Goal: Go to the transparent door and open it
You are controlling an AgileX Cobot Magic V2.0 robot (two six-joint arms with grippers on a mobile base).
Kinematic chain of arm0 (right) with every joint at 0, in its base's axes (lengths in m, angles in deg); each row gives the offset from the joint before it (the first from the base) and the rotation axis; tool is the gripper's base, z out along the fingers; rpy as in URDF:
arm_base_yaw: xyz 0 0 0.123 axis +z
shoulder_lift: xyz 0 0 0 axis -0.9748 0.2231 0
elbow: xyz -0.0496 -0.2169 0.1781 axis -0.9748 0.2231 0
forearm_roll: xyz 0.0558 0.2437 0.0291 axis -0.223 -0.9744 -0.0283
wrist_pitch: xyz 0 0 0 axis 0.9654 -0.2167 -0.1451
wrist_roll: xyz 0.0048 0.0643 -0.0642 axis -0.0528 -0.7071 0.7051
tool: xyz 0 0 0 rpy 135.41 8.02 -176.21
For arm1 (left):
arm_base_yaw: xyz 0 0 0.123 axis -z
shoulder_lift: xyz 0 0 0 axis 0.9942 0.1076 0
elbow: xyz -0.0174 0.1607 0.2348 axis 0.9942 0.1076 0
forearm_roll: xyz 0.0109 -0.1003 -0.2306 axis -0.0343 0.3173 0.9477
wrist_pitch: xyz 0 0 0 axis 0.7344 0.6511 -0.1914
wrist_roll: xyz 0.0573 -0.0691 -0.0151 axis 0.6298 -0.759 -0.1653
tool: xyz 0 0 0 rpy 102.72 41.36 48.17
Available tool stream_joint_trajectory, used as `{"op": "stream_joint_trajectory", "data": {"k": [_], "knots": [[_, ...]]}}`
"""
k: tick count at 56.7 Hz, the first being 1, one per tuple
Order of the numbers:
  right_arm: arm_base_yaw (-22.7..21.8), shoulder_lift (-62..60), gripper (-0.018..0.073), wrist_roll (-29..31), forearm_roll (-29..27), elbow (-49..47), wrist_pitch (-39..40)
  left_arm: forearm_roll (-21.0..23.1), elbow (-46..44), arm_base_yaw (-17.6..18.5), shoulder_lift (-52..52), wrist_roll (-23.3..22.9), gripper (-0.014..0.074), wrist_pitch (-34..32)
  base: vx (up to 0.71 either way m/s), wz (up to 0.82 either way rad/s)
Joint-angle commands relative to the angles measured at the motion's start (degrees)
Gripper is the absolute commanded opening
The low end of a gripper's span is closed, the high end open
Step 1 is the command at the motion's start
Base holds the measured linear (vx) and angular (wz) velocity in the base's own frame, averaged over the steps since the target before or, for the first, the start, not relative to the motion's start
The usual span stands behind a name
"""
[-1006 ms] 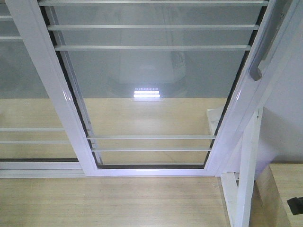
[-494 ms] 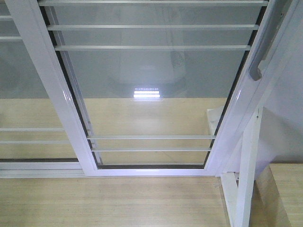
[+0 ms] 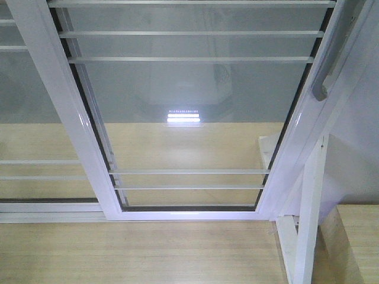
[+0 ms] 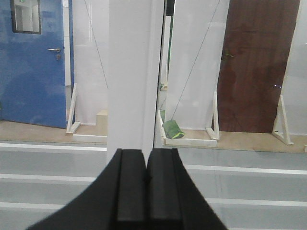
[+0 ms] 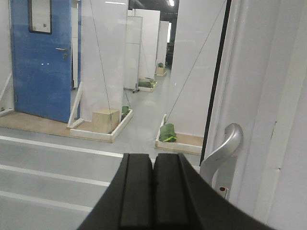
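Observation:
The transparent door (image 3: pixel 189 106) fills the front view: a clear glass panel in a white frame with thin horizontal white bars. Its curved silver-grey handle (image 3: pixel 324 77) is at the upper right. In the right wrist view the handle (image 5: pixel 224 149) stands just right of my right gripper (image 5: pixel 153 157), which is shut and empty, apart from it. A lock plate with a red dot (image 5: pixel 221 189) sits below the handle. My left gripper (image 4: pixel 146 153) is shut and empty, facing a white frame post (image 4: pixel 132 72) through which nothing shows. Neither gripper shows in the front view.
A second white-framed glass panel (image 3: pixel 29 118) without a handle stands to the left. A white support post (image 3: pixel 308 219) and a wooden surface (image 3: pixel 352 242) are at the lower right. Beyond the glass are a blue door (image 5: pixel 43 57), a brown door (image 4: pixel 256 62), white partitions and a green bag (image 5: pixel 168 133).
A black part that showed at the lower right edge of the front view a second ago has gone out of view. The door and handle look unchanged.

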Motion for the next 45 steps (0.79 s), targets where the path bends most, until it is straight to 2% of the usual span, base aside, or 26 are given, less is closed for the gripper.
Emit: {"op": "stream_joint_trajectory", "data": {"k": [1, 10, 20, 21, 28, 34, 41, 45], "knots": [[-0.3, 0.2, 0.0033, 0.7, -0.1, -2.1, 3.0, 0.5, -2.2, 0.2, -0.2, -0.5, 0.0034, -4.3, 0.00, 0.00], [-0.3, 0.2, 0.0157, 3.2, -0.1, -2.1, 1.0, 0.4, -2.2, 0.2, 0.1, -0.4, 0.0116, -2.6, 0.00, 0.00], [-0.3, 0.2, 0.0411, 3.5, -0.1, -2.1, 0.7, 0.4, -2.2, 0.2, 0.5, -0.3, 0.0281, -1.9, 0.00, 0.00], [-0.3, 0.2, 0.0462, 3.5, -0.1, -2.1, 0.9, 0.4, -2.2, 0.2, 0.6, -0.3, 0.0303, -1.8, 0.00, 0.00], [-0.3, 0.2, 0.0585, 3.2, -0.2, -2.1, 0.9, 0.4, -2.2, 0.2, 0.7, -0.3, 0.0421, -1.7, 0.00, 0.00], [-0.3, 0.2, 0.0606, 3.2, -0.1, -2.1, 0.6, 0.4, -2.2, 0.2, 0.7, -0.3, 0.0477, -2.2, 0.00, 0.00], [-0.3, 0.2, 0.0581, 3.2, 0.4, -2.1, -0.9, 0.4, -2.2, 0.2, 0.7, -0.3, 0.0486, -2.3, 0.00, 0.00], [-0.3, 0.6, 0.0566, 3.2, 3.0, -2.1, -3.3, 0.4, -2.2, 0.2, 0.6, -0.3, 0.0486, -2.1, 0.00, 0.00]]}}
